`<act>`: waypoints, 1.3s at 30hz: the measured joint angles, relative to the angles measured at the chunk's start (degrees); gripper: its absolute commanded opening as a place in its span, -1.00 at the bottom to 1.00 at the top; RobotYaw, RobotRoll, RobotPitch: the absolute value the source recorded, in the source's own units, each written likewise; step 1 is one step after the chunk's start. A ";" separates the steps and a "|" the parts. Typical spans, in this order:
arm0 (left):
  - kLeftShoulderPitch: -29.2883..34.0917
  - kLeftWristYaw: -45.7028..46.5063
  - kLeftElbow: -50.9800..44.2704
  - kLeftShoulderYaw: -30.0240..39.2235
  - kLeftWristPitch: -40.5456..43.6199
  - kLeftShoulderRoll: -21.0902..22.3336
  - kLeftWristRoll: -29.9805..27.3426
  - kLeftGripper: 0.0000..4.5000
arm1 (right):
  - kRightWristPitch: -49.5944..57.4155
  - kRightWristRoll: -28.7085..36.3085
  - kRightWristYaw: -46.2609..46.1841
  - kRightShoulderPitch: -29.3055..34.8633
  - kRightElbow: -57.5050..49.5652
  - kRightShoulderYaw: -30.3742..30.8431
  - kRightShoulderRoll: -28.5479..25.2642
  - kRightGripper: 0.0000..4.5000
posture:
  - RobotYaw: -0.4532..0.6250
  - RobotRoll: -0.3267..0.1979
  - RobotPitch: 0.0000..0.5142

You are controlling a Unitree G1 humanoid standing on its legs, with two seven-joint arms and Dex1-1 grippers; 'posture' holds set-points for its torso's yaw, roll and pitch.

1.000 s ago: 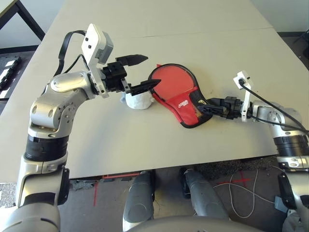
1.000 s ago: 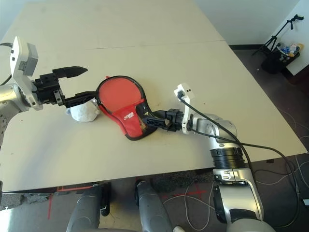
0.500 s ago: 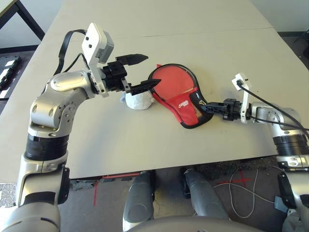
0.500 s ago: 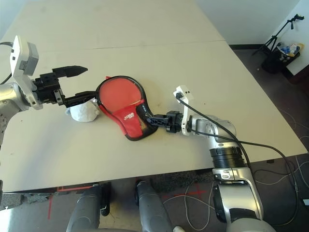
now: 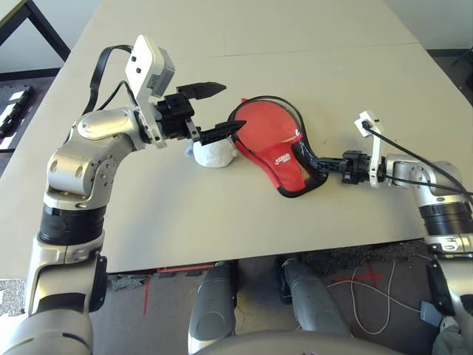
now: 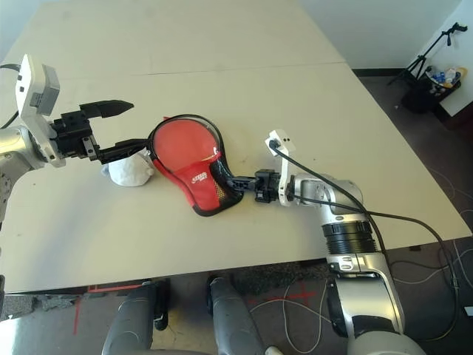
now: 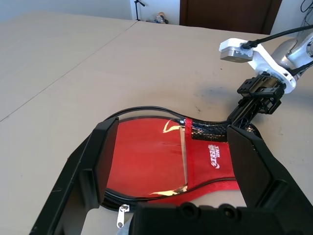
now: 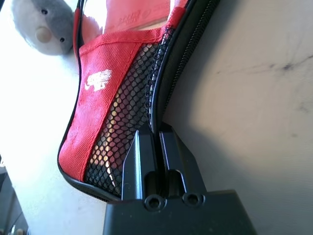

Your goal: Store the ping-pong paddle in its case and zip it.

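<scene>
A broad, matte beige table (image 5: 244, 44) with a seam across its far part carries everything. On it lies the case (image 5: 275, 164), a paddle-shaped soft red fabric pouch edged in black zipper tape, its narrow end covered by a red fabric pocket with a small white logo and a black mesh side panel. The ping-pong paddle (image 5: 264, 128), a flat bat with a smooth, glossy round red rubber face, sits inside the case's open round end; its handle is hidden under the pocket. Just beside the round end rests a whitish-grey plush toy (image 5: 211, 154). The left gripper (image 5: 214, 111) hovers above that toy and the case's rim, its two black tapered fingers spread wide and holding nothing. The right gripper (image 8: 156, 137) has its fingers pressed together on the case's black zipper edging at the narrow end. The left wrist view shows a small metal zipper pull (image 7: 121, 218) lying at the round end, while the right wrist view reveals the mesh's honeycomb weave.
</scene>
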 measured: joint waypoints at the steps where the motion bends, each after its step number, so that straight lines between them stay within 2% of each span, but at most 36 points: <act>1: 0.00 -0.02 0.02 0.00 -0.01 -0.04 0.01 1.00 | 0.64 0.29 0.27 0.63 -1.16 0.17 -0.41 -0.99 | -0.11 0.25 -0.09; 18: -0.03 -0.31 0.72 -0.43 -0.77 -0.60 0.33 1.00 | 6.73 6.38 3.29 8.67 -13.87 3.20 -7.04 -0.99 | -0.12 0.25 -0.09; 39: -0.03 -0.80 0.77 -0.50 -0.88 -1.09 0.96 1.00 | 8.37 8.92 3.82 12.96 -20.28 3.77 -9.15 -0.99 | -0.13 0.25 -0.09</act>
